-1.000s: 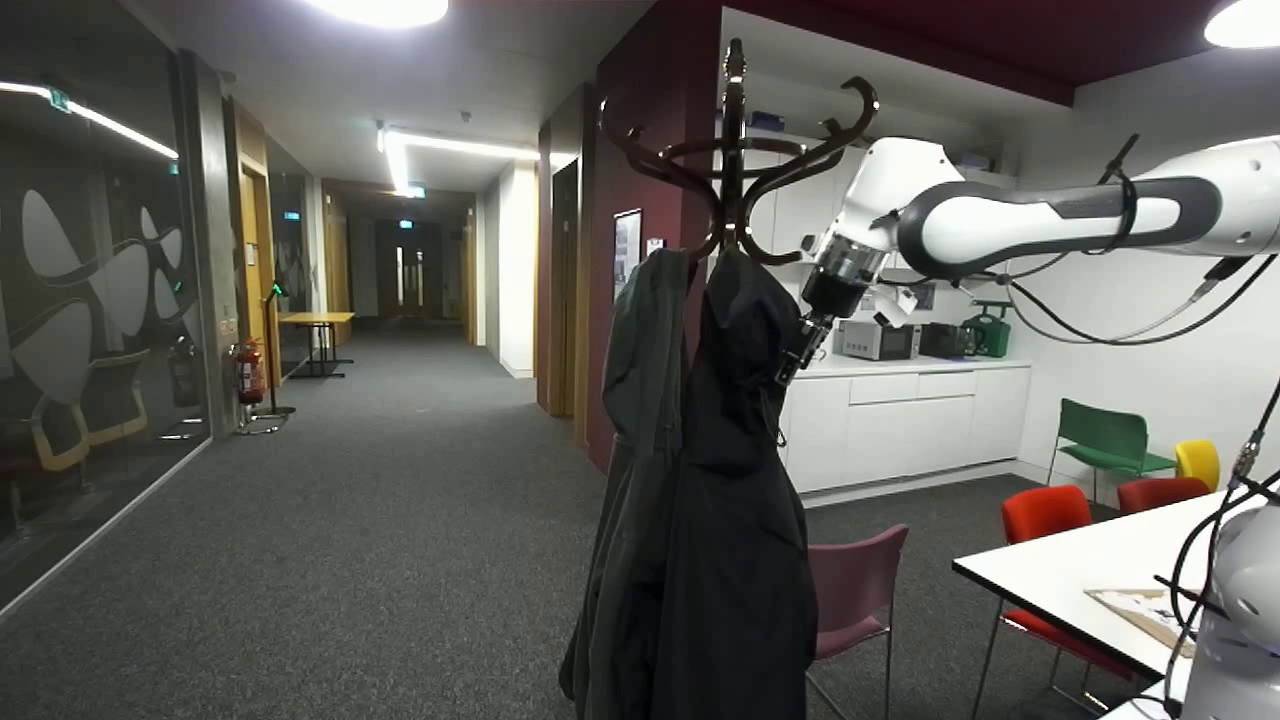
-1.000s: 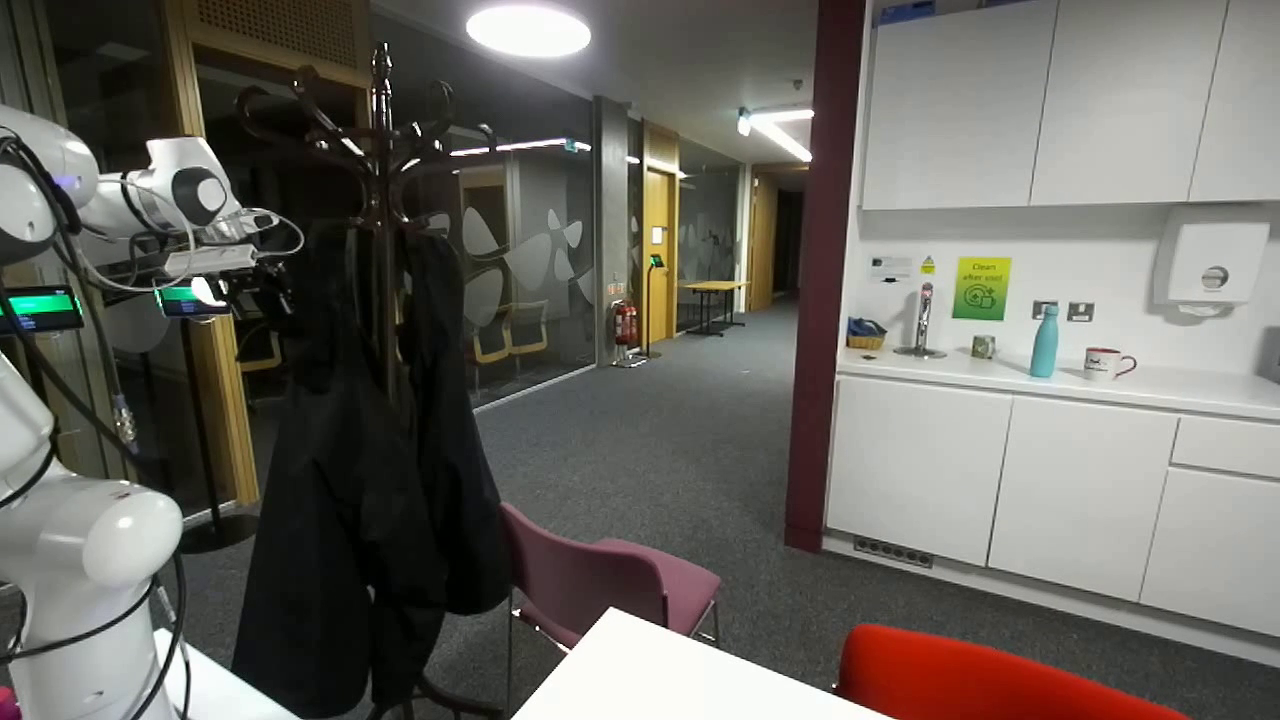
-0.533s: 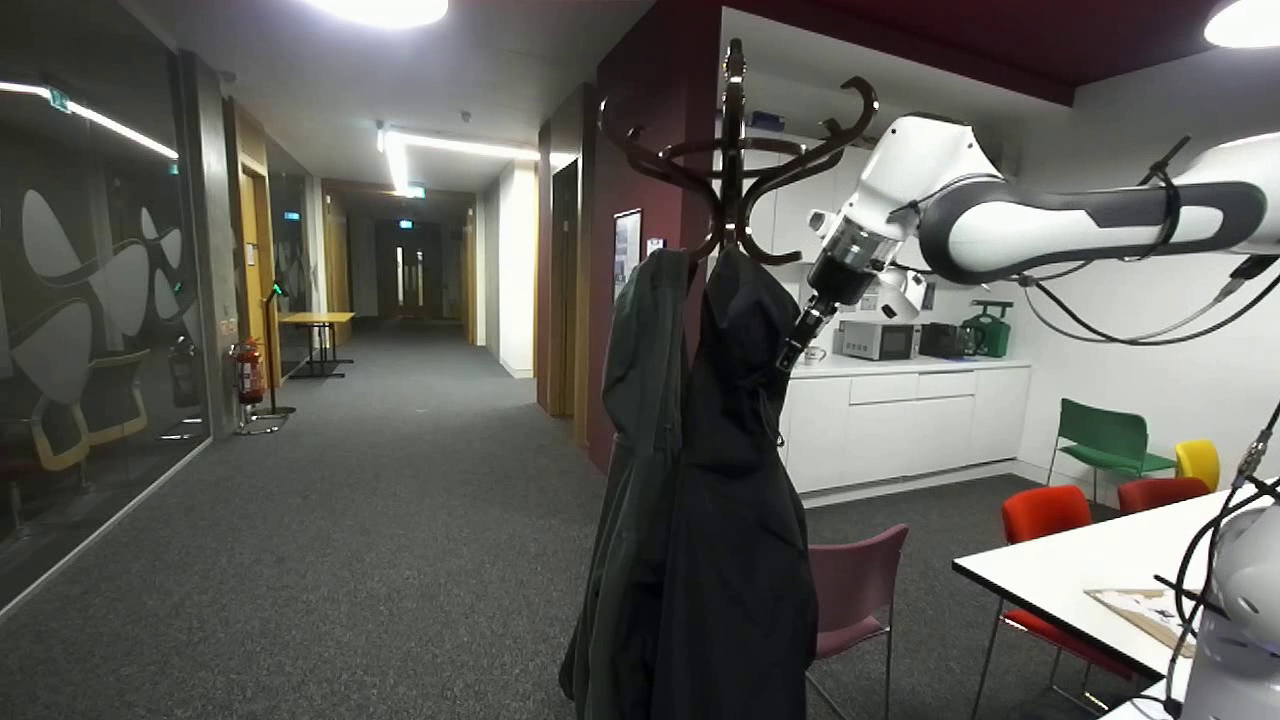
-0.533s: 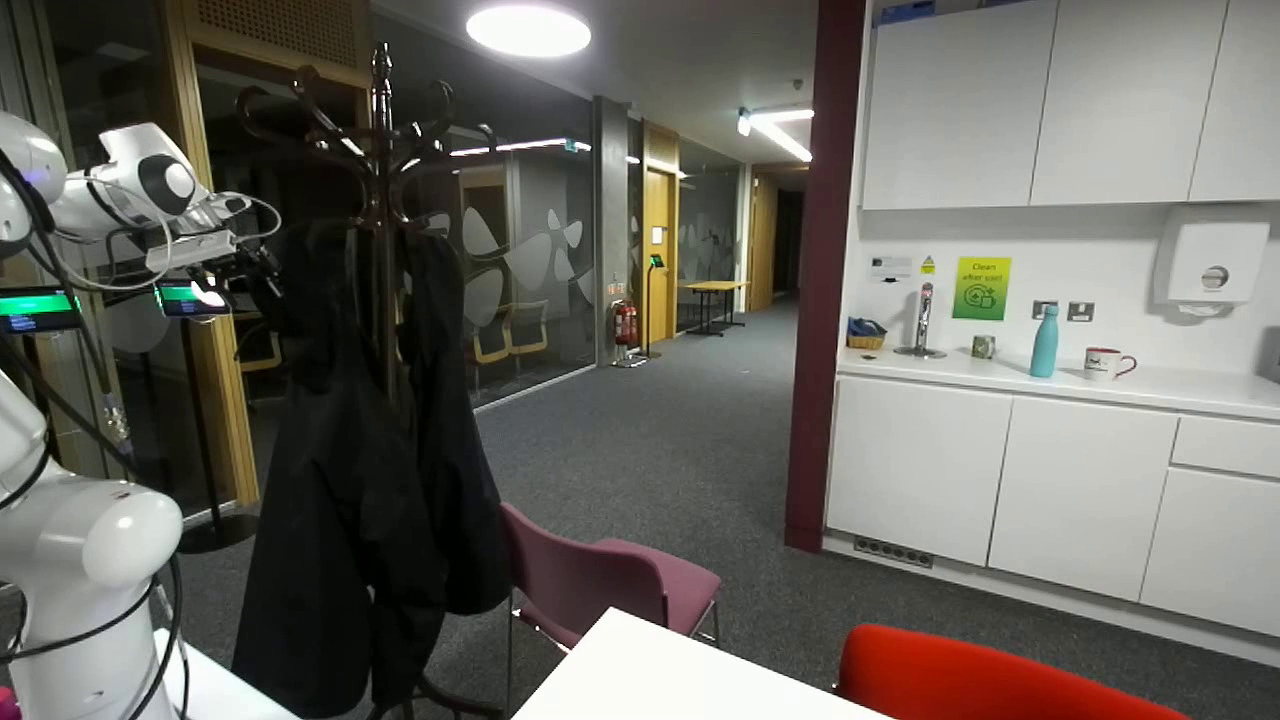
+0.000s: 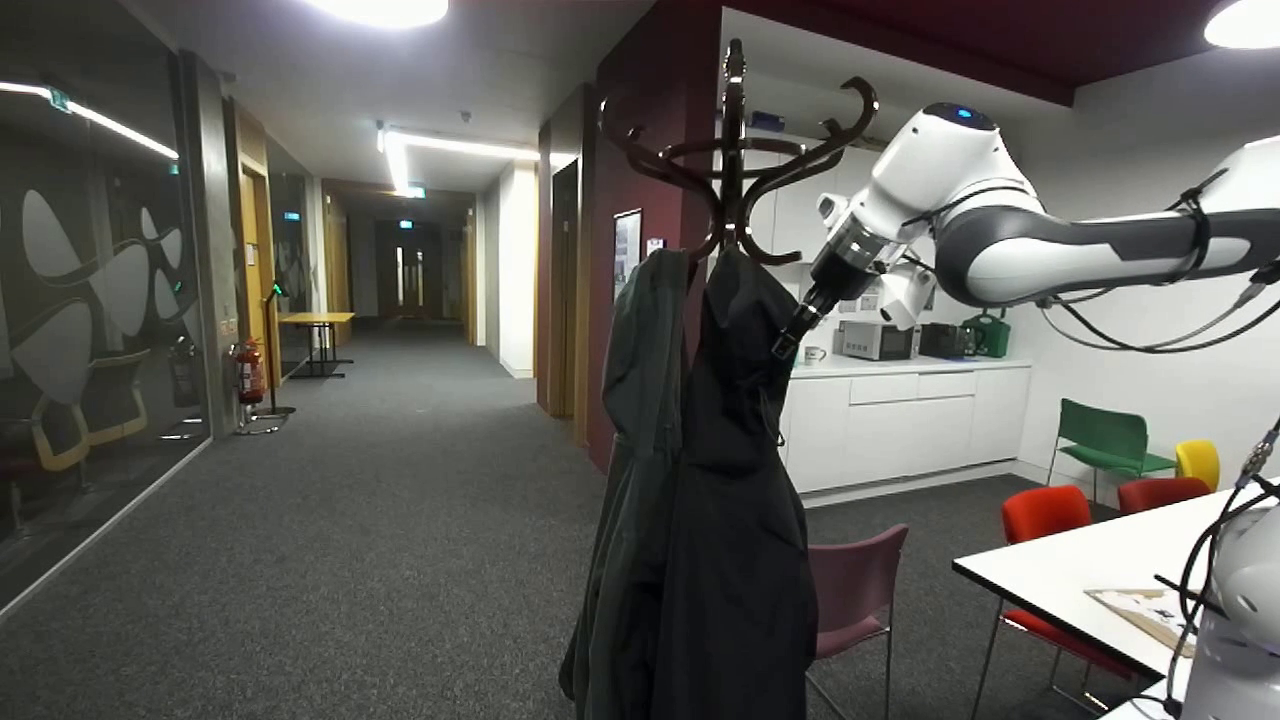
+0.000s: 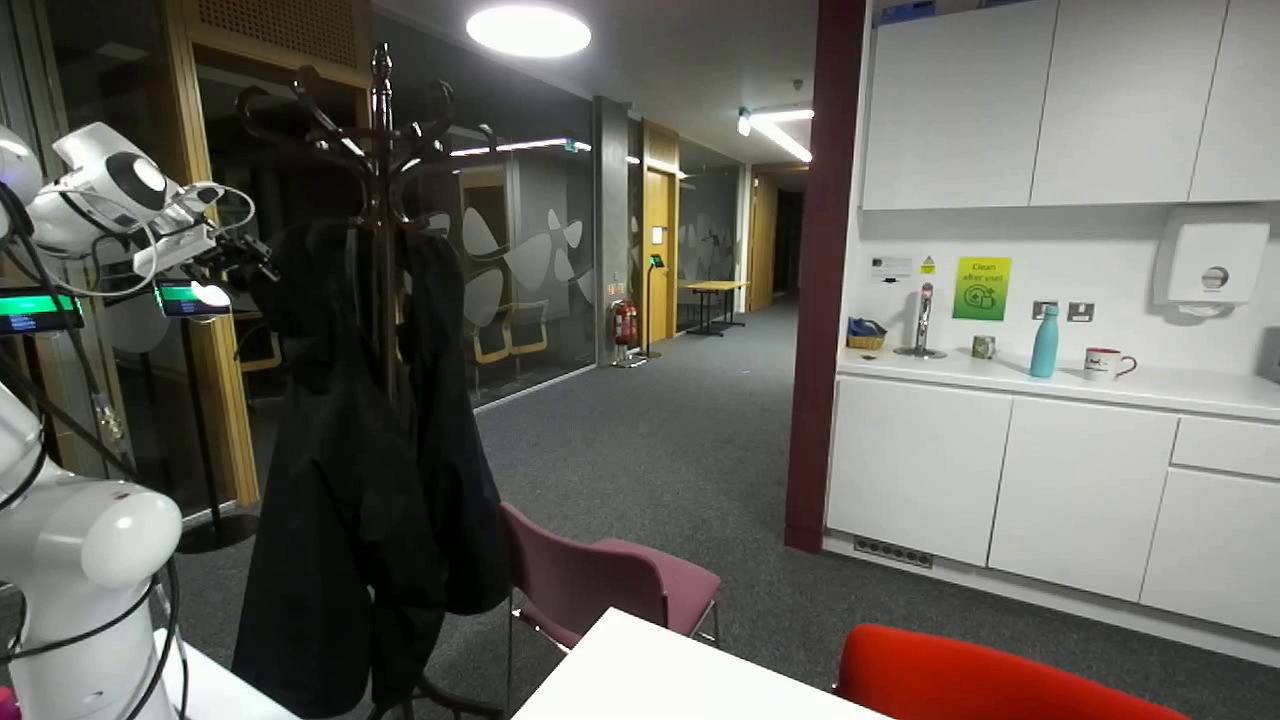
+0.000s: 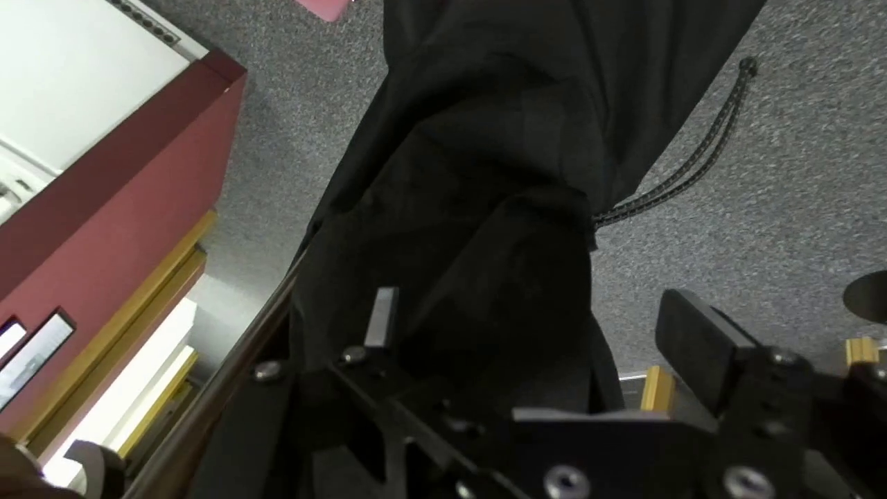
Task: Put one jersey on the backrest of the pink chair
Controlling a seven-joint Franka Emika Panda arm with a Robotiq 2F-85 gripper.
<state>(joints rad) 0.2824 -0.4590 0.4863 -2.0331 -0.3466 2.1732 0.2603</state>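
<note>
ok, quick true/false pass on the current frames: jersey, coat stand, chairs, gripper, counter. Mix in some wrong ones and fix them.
1. The black jersey hangs on the coat stand. True.
2. Only one garment hangs on the coat stand. False: a greyer coat hangs beside the black jersey.
3. The chair nearest the coat stand is green. False: it is the pink chair.
4. In the wrist view, the gripper is open. True.
5. The black jersey is draped over the pink chair. False: it is on the coat stand.
6. The turquoise bottle stands upright on the counter. True.
</note>
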